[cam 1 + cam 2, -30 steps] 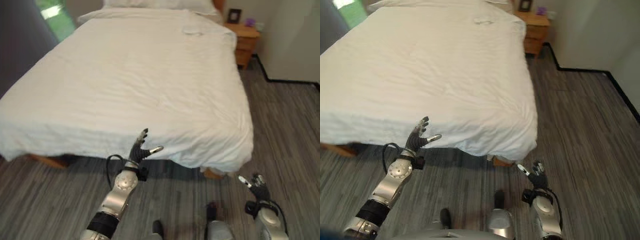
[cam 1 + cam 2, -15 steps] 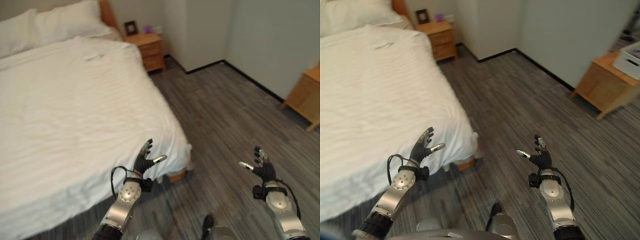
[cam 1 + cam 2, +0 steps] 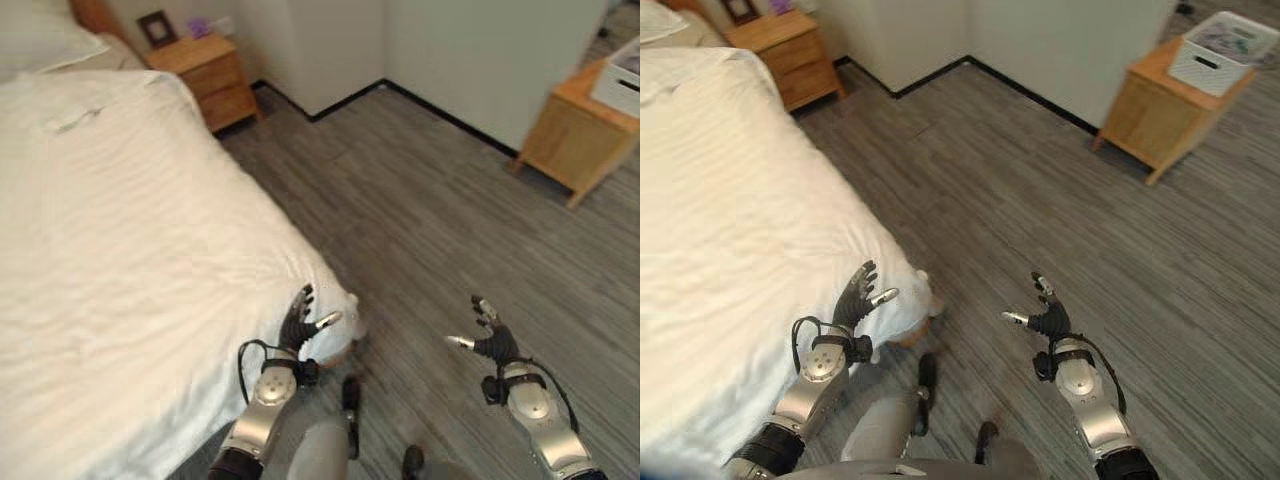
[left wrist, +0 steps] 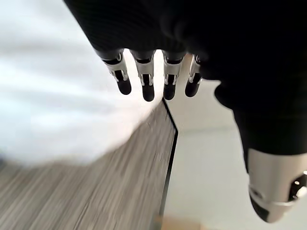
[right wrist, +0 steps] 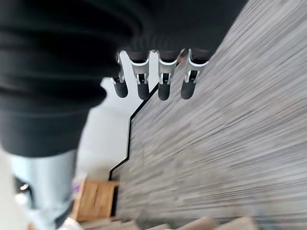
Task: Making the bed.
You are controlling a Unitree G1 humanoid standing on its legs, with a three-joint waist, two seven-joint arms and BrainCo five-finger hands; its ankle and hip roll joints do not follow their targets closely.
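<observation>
Swung further right since half a second before, so that the bed (image 3: pixel 120 250) slid toward the left edge and more grey floor (image 3: pixel 420 200) came into sight, along with a wooden cabinet (image 3: pixel 575 140) carrying a white basket (image 3: pixel 1220 50) far ahead of the right hand. Kept both hands raised and empty throughout. Left hand (image 3: pixel 298 322): released, fingers (image 4: pixel 146 81) spread and straight, hovering just above the near corner of the white bedsheet (image 3: pixel 730 230), apart from the cloth. Right hand (image 3: pixel 490 340): likewise released, fingers (image 5: pixel 163 79) straight, over bare floor, well apart from the bed, which lay off to its left. Showed a wooden nightstand (image 3: pixel 205 75) beyond the left hand, beside the bed's far end.
</observation>
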